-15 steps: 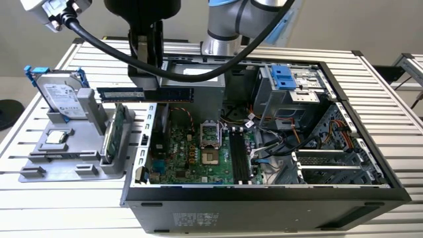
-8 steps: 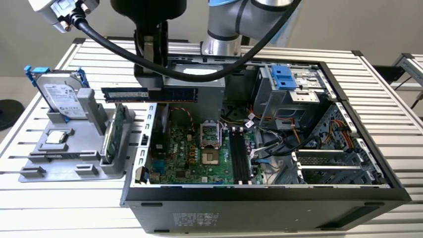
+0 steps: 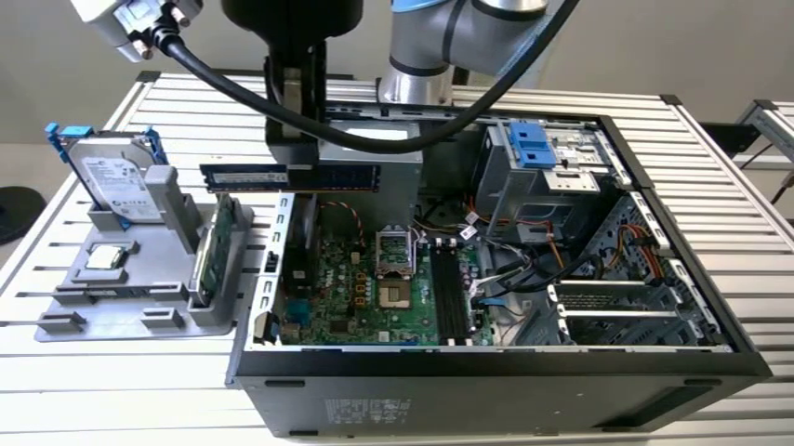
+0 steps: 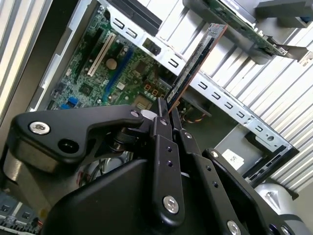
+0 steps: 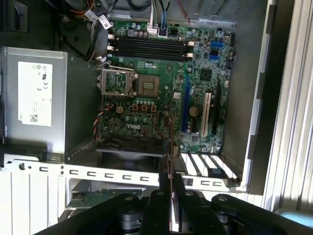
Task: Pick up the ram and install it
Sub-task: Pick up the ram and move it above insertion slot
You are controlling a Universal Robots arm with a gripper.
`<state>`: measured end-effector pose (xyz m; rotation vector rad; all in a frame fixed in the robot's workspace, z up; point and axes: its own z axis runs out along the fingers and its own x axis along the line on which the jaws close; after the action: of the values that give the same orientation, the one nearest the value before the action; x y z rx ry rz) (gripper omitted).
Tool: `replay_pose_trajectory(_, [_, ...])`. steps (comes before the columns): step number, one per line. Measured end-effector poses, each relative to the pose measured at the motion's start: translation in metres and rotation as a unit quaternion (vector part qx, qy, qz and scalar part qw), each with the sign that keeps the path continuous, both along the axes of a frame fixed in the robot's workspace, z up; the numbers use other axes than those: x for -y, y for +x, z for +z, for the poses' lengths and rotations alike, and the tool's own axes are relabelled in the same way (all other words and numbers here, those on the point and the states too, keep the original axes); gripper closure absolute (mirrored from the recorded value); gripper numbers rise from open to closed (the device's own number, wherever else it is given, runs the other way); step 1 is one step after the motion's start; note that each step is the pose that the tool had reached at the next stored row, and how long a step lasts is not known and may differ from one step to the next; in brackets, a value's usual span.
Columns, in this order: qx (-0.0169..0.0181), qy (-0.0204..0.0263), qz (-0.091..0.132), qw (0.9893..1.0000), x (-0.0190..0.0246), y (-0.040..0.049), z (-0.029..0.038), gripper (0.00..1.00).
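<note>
Gripper (image 4: 167, 111) clamped on ram (image 4: 195, 61), held above case wall (image 3: 282, 243); memory slots (image 3: 449, 293) lie toward exterior view's right, ram's long axis apparently crosswise to them.

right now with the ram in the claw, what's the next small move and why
Probably carry it sideways toward the exterior view's right. The claw is shut on the ram, which hangs above the case wall, while the empty memory slots lie farther in, past the processor socket.
</note>
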<state>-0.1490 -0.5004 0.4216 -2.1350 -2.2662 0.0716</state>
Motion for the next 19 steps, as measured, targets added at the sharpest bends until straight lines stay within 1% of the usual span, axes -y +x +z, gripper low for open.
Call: replay_pose_trajectory(19, [0.0, 0.0, 0.0, 1.0, 0.0, 0.0153, 0.0, 1.0])
